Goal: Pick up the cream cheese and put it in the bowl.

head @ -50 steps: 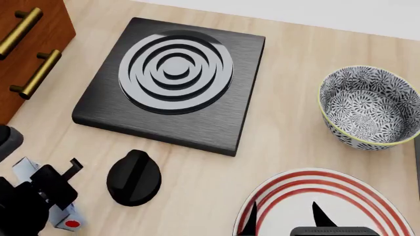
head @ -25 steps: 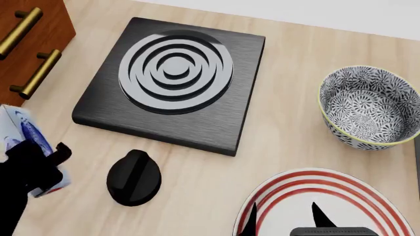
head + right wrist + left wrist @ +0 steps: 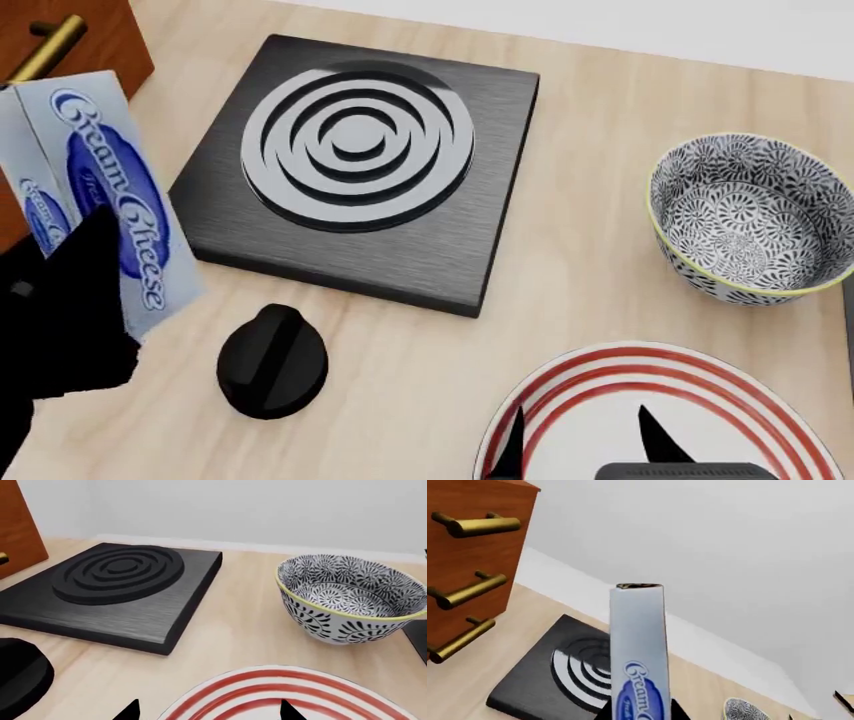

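Pale wood counter (image 3: 601, 300) runs back to a plain white wall (image 3: 707, 545), and everything stands on it. At its far left rises a brown cabinet (image 3: 467, 555) with brass bar handles (image 3: 468, 590) on its drawer fronts. Largest of the loose things is the hob (image 3: 350, 165), a square black slab with a round plate of silver rings, lying toward the back of the counter beside the cabinet. Nearer the robot on the right lies a white plate (image 3: 667, 415) with red rings, partly cut off by the bottom of the head view. Beyond the plate, at the right edge and well apart from the hob, stands the bowl (image 3: 747, 215), deep and round with a dark floral pattern and a yellow-green rim; it holds nothing. The cream cheese (image 3: 114, 195) is off the counter, up in the air at the left of the head view in front of the cabinet, its blue script label facing the head camera; in the left wrist view it stands up from the gripper as a narrow silver box. The left gripper (image 3: 67, 300) clamps its lower end, showing only as a black mass. Just in front of the hob sits a black knob (image 3: 271, 360). The right gripper (image 3: 577, 440) hangs over the plate, its two dark fingertips (image 3: 128, 711) spread apart with nothing between them.
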{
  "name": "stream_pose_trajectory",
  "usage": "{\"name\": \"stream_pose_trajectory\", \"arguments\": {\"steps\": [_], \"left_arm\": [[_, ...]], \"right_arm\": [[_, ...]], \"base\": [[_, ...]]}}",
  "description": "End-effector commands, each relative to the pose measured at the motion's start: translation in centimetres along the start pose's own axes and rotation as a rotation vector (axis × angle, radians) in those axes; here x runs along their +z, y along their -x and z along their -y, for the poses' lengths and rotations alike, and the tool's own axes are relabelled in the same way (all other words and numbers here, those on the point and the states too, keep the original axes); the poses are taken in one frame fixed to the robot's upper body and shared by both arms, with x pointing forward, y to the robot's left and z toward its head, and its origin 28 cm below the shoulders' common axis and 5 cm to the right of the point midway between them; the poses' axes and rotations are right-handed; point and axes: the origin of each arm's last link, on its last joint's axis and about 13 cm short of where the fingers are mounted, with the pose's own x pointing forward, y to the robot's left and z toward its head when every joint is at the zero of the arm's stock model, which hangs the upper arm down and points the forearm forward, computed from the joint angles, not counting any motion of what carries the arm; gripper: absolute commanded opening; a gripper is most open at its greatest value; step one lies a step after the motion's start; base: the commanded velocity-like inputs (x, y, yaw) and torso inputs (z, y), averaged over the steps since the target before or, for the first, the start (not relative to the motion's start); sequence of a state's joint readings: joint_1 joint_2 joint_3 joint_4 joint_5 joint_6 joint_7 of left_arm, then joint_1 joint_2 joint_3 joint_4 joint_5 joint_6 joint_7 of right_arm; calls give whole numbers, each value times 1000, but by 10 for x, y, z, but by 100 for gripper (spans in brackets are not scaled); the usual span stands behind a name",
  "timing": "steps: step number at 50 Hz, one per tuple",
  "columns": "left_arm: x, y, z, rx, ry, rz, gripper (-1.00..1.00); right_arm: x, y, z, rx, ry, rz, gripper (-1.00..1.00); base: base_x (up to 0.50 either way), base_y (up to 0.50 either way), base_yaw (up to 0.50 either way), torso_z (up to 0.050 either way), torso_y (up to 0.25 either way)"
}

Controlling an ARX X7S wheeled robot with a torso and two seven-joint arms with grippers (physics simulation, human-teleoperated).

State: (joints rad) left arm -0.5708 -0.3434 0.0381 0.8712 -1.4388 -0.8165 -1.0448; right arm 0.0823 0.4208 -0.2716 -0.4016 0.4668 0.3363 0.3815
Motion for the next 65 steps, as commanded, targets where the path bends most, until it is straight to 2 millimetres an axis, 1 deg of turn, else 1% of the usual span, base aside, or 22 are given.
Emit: {"name": "stream_pose_trajectory", "arguments": {"steps": [1, 2, 3, 9, 10, 12, 18, 22, 29, 30, 33, 37, 41, 42, 50, 52, 55, 58, 62, 65], "left_arm": [[18, 22, 14, -284, 84, 27, -100], [9, 24, 12, -305, 84, 16, -100], [8, 25, 11, -299, 83, 22, -100], [9, 31, 16, -419, 129, -3, -100], [8, 30, 16, -397, 127, 6, -100], [8, 30, 17, -440, 134, -10, -100], [8, 25, 15, -450, 188, -9, -100], [8, 20, 15, -470, 222, -24, -100], [9, 14, 14, -476, 247, -11, -100], [10, 11, 13, -487, 259, -11, -100], [11, 5, 12, -483, 273, -9, -100], [11, -3, 8, -474, 305, -30, -100], [11, -10, 4, -466, 337, -37, -100], [11, -11, 3, -459, 376, -35, -100], [9, -14, 3, -478, 397, -68, -100], [9, -13, 4, -492, 410, -70, -100], [8, -14, 4, -501, 421, -84, -100], [10, -15, 4, -506, 433, -77, -100], [7, -13, 6, -531, 437, -98, -100], [9, -13, 6, -536, 444, -93, -100]], "right_arm": [[4, 2, 0, 7, -28, 26, 100], [5, 3, 0, 10, -40, 35, 100], [5, 3, 0, 10, -39, 36, 100], [8, 6, 1, 11, -73, 72, 100], [9, 6, 1, 13, -81, 86, 100], [8, 6, 1, 21, -82, 84, 100], [12, 10, 1, 66, -154, 121, 100], [17, 15, 3, 125, -278, 156, 100], [19, 20, 8, 196, -424, 191, 100], [20, 22, 9, 233, -456, 193, 100], [21, 25, 11, 275, -518, 201, 100], [22, 26, 14, 302, -592, 195, 100], [23, 29, 16, 402, -691, 191, 100], [23, 30, 17, 414, -704, 192, 100], [22, 30, 24, 489, -876, 211, 100], [21, 31, 26, 533, -922, 214, 100], [18, 27, 27, 555, -984, 196, 100], [19, 26, 29, 580, -1058, 191, 100], [21, 30, 29, 634, -1097, 184, 100], [21, 30, 28, 658, -1131, 176, 100]], "base": [[0, 0, 0, 0, 0], [0, 0, 0, 0, 0], [0, 0, 0, 0, 0], [0, 0, 0, 0, 0], [0, 0, 0, 0, 0], [0, 0, 0, 0, 0], [0, 0, 0, 0, 0], [0, 0, 0, 0, 0], [0, 0, 0, 0, 0], [0, 0, 0, 0, 0], [0, 0, 0, 0, 0], [0, 0, 0, 0, 0], [0, 0, 0, 0, 0], [0, 0, 0, 0, 0], [0, 0, 0, 0, 2], [0, 0, 0, 0, 0], [0, 0, 0, 0, 0], [0, 0, 0, 0, 0], [0, 0, 0, 0, 0], [0, 0, 0, 0, 0]]}}
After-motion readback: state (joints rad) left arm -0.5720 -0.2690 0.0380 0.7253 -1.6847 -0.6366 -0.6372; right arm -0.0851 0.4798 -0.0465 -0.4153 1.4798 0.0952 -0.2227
